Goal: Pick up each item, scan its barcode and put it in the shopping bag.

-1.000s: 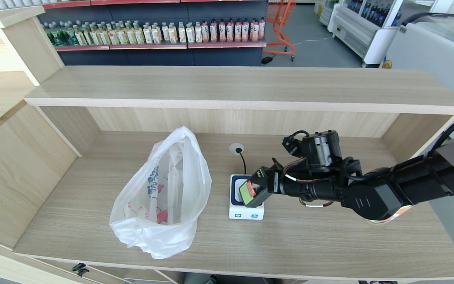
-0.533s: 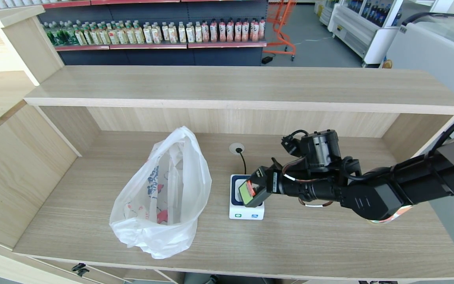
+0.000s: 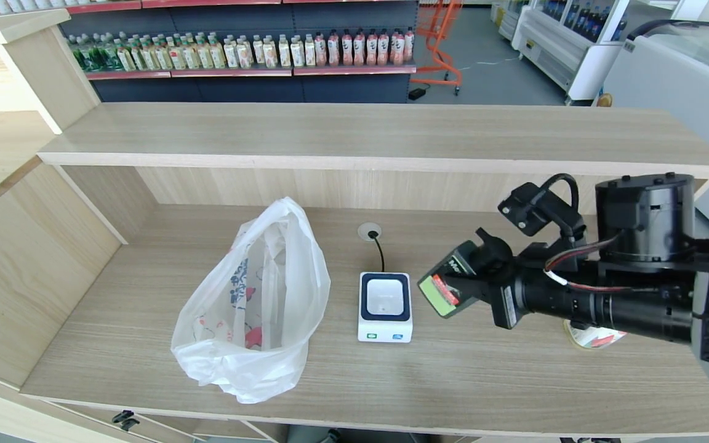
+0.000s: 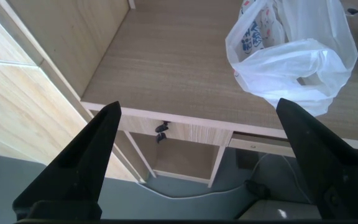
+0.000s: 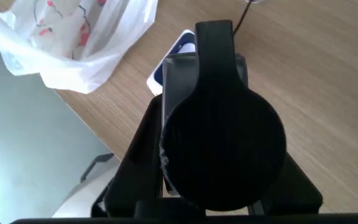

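One white scanner [image 3: 384, 306] sits on the wooden counter [image 3: 484, 381], with its single black cable [image 3: 379, 252] running back to a round port [image 3: 370, 231] behind it. One white shopping bag [image 3: 256, 307] stands just to the scanner's left, close by but not touching it, with its mouth open upward and its base near the counter's front edge. The right gripper [image 3: 450, 286] hangs in the air just to the right of the scanner, above the counter rather than over the scanner's window, and its fingers are clamped on one small box [image 3: 433, 295] with a green face and a red stripe turned towards the scanner. One more item, a round packet [image 3: 594, 337], lies farther to the scanner's right and is mostly hidden under the right arm. The left gripper [image 4: 199, 106] is well off to the scanner's left, out past the counter's front edge and above it, with its two fingers spread wide and nothing between them. Bare counter runs from the scanner to the front edge. A back wall topped by a raised ledge [image 3: 385, 132] closes the space behind the scanner, and a side wall stands at each end of the counter.
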{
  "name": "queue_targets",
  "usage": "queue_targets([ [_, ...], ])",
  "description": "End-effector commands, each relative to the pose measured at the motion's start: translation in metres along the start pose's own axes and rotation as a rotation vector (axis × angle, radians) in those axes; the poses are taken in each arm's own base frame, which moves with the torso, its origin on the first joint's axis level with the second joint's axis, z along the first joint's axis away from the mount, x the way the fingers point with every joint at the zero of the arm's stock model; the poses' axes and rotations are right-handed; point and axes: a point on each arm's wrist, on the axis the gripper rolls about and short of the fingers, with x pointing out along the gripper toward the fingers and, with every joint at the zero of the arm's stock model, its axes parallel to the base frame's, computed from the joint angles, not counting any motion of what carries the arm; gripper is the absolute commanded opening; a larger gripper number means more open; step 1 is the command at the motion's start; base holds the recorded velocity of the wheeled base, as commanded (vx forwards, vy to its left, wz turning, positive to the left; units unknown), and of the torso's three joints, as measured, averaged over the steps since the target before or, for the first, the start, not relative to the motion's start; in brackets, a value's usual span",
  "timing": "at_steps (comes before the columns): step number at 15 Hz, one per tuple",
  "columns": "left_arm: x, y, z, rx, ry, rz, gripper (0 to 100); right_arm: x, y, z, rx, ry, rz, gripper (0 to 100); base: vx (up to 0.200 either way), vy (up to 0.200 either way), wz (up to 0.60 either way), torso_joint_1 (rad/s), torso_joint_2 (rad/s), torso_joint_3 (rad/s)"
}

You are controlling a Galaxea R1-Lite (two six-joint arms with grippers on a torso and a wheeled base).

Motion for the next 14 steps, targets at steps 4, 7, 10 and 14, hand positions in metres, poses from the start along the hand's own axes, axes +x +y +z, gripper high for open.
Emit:
queue_targets([
  [4,0.0,0.0,0.0,0.003,0.0,0.0,100,-0.057,0.005,-0.018,-0.066,-0.045,-0.072,0,0.0,0.0,0.0,0.0,0.0,0.0],
  [7,0.0,0.0,0.0,0.003,0.0,0.0,100,-0.067,0.008,-0.013,0.038,-0.088,-0.053,0,0.0,0.0,0.0,0.0,0.0,0.0],
  [10,0.0,0.0,0.0,0.001,0.0,0.0,100,-0.076,0.017,-0.007,0.16,-0.131,-0.007,0,0.0,0.2,0.0,-0.004,0.0,0.001],
  [14,0.0,0.0,0.0,0.0,0.001,0.0,100,-0.074,0.022,-0.003,0.291,-0.138,0.027,0,0.0,0.15,0.0,0.007,0.0,-0.001],
])
